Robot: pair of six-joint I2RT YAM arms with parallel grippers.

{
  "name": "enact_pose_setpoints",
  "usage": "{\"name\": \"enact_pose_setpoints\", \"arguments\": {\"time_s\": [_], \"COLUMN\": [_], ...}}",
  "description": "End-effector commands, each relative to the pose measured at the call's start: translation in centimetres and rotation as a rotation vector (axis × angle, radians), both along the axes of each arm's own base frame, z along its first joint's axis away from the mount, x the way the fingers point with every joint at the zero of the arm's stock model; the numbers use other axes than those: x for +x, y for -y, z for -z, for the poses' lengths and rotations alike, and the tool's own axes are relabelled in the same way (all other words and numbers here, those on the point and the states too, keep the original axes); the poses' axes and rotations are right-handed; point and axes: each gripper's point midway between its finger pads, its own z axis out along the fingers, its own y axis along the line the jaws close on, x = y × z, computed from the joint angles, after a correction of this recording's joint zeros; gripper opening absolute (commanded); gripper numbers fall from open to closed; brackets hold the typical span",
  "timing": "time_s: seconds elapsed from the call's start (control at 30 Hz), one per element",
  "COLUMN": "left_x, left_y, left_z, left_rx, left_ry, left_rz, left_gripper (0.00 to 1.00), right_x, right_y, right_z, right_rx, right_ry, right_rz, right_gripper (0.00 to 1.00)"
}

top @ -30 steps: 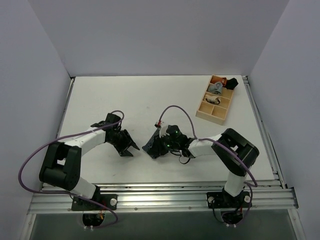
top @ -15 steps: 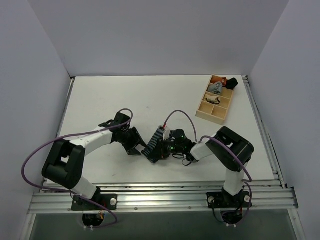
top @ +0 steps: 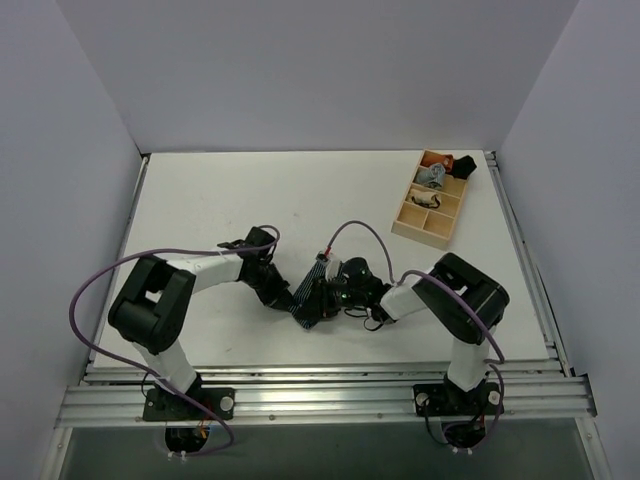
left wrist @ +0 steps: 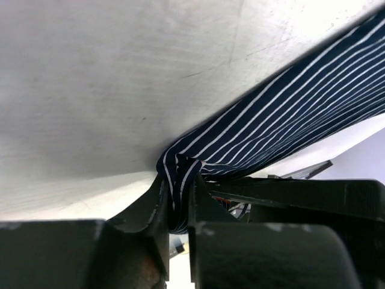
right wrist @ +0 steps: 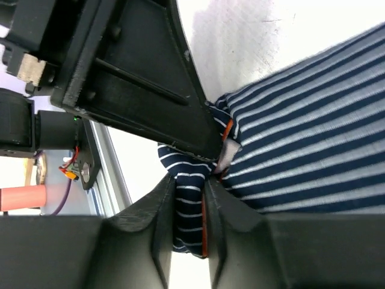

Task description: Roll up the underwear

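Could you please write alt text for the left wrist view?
The left gripper pinches a bunched fold of the navy pinstriped underwear between its dark fingers, the cloth running up to the right over the pale table.

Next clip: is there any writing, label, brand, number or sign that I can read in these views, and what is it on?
No text can be read in any view.
underwear: light pinstripes only, no print or brand showing.
pale patch by its reddish edge: possibly a tag, nothing legible on it.
wooden organizer: no markings visible, and its rolled garments are too small to check.
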Motion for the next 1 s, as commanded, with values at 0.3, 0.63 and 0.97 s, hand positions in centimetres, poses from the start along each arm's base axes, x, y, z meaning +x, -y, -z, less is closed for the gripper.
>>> {"name": "enact_pose_setpoints", "arguments": {"time_s": [0.3, 0.63, 0.97], "left_x": [-1.3, -1.6, -2.1], "left_y": [-0.9, -0.9, -1.3], "left_z": [1.1, 0.8, 0.8], "left_rx": [0.166, 0.225, 0.262], "left_ry": [-0.110, -0.153, -0.192], "left_rz": [0.133, 0.155, 0.157], "left_gripper": [0.02, 0.02, 0.02], "right_x": [1.5, -1.1, -0.1], "right_y": [4.6, 1.4, 1.1], "right_z": [-4.0, -5.5, -2.6], "right_rx": [-0.339, -0.430, -0.595], "right_ry": [0.202, 0.399, 0.509], "right_rz": [0.055, -0.065, -0.035], "right_gripper": [0.45, 0.48, 0.48]}}
